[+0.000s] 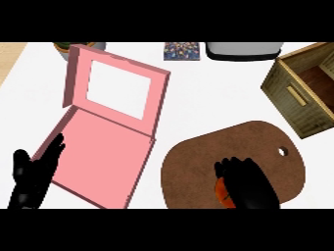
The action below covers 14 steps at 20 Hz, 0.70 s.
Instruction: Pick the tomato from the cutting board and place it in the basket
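1. Tomato (223, 192) lies on the brown cutting board (198, 162), near its lower edge; only an orange-red sliver shows.
2. Right hand (245, 181) sits directly over the tomato, fingers curled round it, covering most of it.
3. Left hand (34, 174) open, fingers straight, at lower left, touching the edge of the pink box (104, 157).
4. Basket (310, 90) stands at upper right, well apart from the tomato.
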Each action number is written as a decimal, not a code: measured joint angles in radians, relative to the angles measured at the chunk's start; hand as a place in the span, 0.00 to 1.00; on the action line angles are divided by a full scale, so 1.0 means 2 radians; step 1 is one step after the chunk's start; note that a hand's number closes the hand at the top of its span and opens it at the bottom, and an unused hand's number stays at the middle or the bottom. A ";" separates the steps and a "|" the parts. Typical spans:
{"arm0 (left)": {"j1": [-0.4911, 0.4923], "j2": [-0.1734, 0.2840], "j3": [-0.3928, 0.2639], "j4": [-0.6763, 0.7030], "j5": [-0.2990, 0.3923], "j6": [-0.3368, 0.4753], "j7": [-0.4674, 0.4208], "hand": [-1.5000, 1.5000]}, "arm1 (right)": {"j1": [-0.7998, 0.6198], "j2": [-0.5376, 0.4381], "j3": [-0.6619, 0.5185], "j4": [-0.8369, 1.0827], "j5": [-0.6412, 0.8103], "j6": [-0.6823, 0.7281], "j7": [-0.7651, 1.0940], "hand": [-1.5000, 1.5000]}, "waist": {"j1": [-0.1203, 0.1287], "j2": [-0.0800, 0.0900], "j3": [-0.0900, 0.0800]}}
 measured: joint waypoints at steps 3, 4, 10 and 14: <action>0.007 0.001 0.005 -0.004 0.005 -0.002 0.002 0.50 | 0.048 -0.066 -0.001 -0.052 -0.033 0.003 -0.051 1.00 | -0.007 0.000 0.000; 0.009 0.000 0.006 -0.005 0.004 0.000 0.003 0.50 | 0.061 -0.092 -0.007 -0.071 -0.046 0.004 -0.069 1.00 | -0.009 0.000 0.000; 0.014 -0.002 0.010 -0.011 0.001 0.003 0.009 0.50 | 0.135 -0.201 -0.078 -0.168 -0.105 -0.041 -0.143 1.00 | -0.014 0.000 0.000; 0.020 -0.002 0.013 -0.017 0.004 0.001 0.010 0.50 | 0.167 -0.169 -0.118 -0.229 -0.207 -0.073 -0.149 1.00 | -0.019 0.002 0.000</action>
